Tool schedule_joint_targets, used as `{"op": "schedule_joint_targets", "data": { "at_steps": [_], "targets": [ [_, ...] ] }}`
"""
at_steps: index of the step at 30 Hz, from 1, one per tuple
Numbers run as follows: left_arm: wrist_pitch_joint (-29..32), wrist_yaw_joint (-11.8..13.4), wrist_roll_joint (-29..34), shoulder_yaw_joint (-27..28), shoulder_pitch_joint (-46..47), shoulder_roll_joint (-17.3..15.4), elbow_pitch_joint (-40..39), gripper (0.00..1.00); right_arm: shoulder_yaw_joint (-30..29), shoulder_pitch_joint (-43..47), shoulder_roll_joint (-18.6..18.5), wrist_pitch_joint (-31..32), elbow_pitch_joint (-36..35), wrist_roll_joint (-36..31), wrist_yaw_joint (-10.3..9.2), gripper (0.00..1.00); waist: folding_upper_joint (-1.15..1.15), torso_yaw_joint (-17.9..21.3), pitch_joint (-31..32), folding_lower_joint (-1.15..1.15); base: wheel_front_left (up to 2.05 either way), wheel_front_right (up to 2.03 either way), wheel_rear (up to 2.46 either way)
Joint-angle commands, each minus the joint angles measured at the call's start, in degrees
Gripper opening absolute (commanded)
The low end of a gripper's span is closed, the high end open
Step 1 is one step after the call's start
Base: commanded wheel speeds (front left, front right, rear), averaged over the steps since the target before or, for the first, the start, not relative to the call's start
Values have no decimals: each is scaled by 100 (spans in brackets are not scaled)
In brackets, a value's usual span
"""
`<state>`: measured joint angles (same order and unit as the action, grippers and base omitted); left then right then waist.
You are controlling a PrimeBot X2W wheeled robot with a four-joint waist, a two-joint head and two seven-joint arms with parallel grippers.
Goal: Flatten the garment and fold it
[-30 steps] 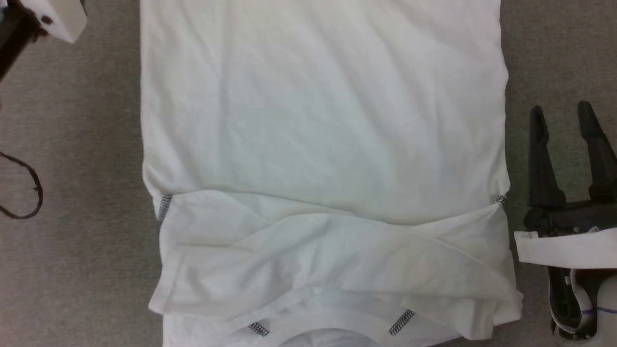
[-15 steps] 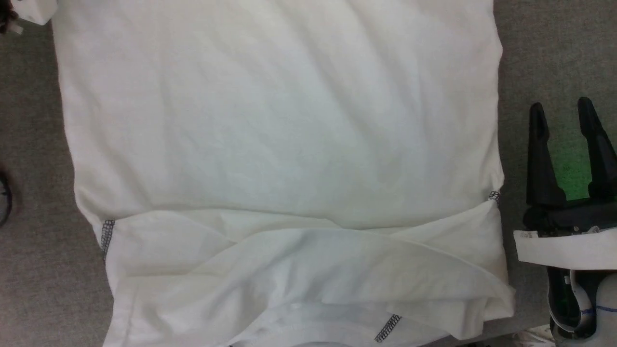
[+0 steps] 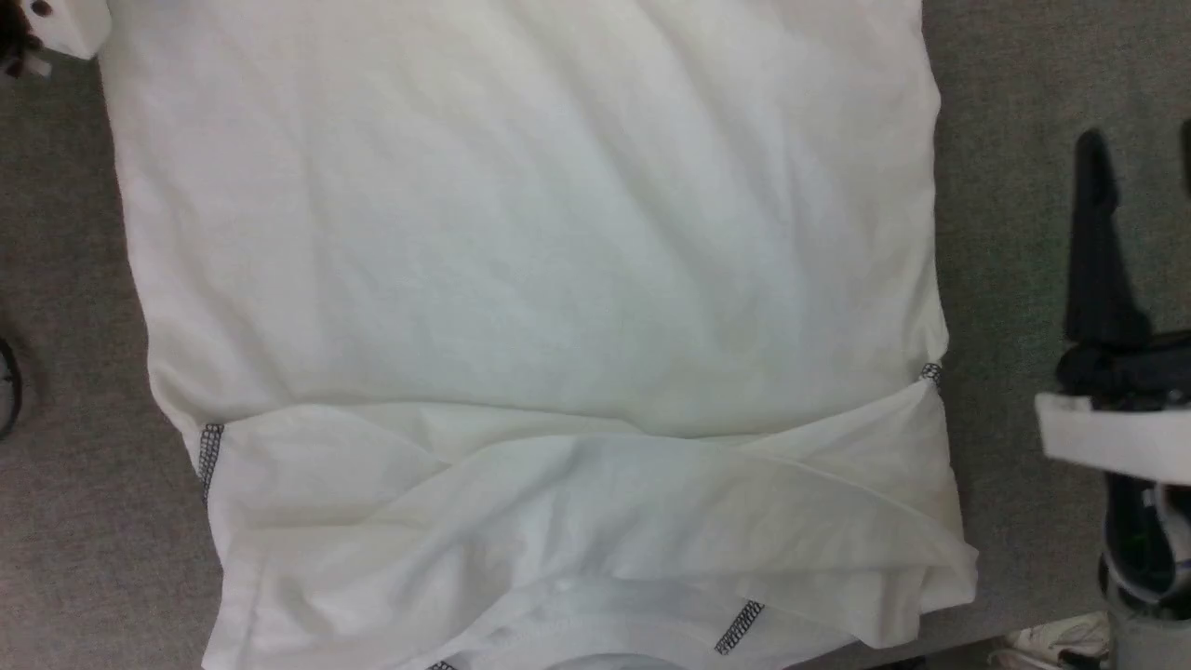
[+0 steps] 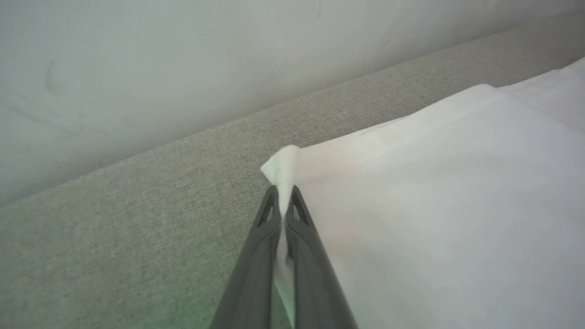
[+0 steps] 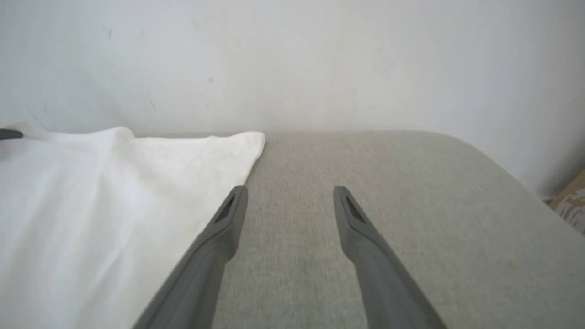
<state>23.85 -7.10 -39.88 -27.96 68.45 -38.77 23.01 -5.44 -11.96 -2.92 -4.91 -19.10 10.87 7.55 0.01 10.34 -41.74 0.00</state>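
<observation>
While the white garment lies spread across the grey tabletop, collar nearest the robot and both sleeves turned in over the chest, the left tool is pressed together on the hem's far left corner, with a tuft of cloth poking out past its fingertips. The right tool stands spread over bare tabletop just beside the garment's right edge, gripping nothing. Its inner finger is clear of the cloth, short of the far right corner.

The flattening looks largely done, and the step in hand appears to be taking the hem's two corners for a fold toward the collar. The next move likely calls for the right tool to travel forward and inward to that free corner, work one finger under the thin fabric and pinch it, so both corners can rise together. A lift from one side alone would probably skew the fold.
</observation>
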Motion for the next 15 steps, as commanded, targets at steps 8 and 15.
{"op": "schedule_joint_targets", "data": {
  "at_steps": [8,15],
  "targets": [
    [-329,-38,-119,-123,-214,215,93,0,11,-2107,-294,1922,-1059,-155,-6,100,-1,-188,402,0,0,0,0],
    [-452,-32,-165,-172,-18,488,-6,0,-260,-4203,-335,3362,315,103,-6,100,-1,-490,121,0,0,0,0]
  ]
}}
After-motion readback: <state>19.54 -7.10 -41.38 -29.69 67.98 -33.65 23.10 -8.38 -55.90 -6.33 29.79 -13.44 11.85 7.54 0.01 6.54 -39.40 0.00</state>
